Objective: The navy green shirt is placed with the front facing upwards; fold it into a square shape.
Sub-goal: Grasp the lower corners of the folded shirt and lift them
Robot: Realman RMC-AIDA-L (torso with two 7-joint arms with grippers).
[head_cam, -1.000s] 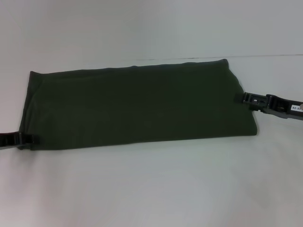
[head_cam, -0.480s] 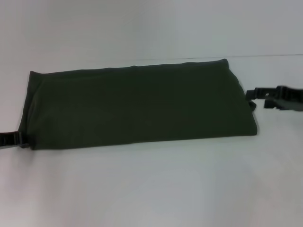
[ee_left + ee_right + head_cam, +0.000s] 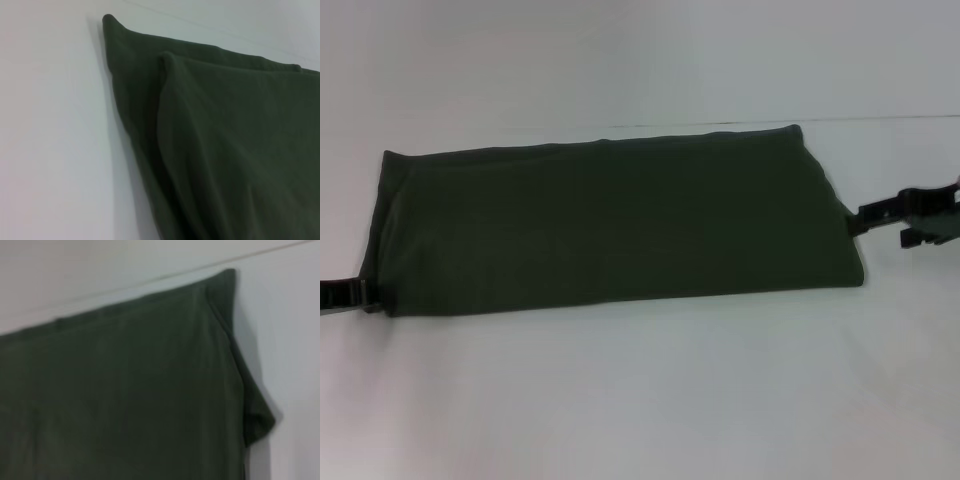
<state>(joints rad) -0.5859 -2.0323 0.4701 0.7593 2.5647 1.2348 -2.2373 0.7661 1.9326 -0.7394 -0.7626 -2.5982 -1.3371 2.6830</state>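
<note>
The shirt (image 3: 610, 225) lies folded into a long band across the tabletop (image 3: 640, 400). Left gripper (image 3: 358, 293) sits at its near-left corner, right gripper (image 3: 880, 212) just beside its right edge; the right's jaws are open, but I cannot tell how the left's stand. A one-layer grab could undo the fold.

A dark olive-green shirt (image 3: 610, 225) lies folded into a long flat band across a white table (image 3: 640, 400). At its near left corner, the left gripper (image 3: 360, 293) touches the cloth edge. At the right end, the right gripper (image 3: 865, 218) sits just beside the fabric, low over the table.
</note>
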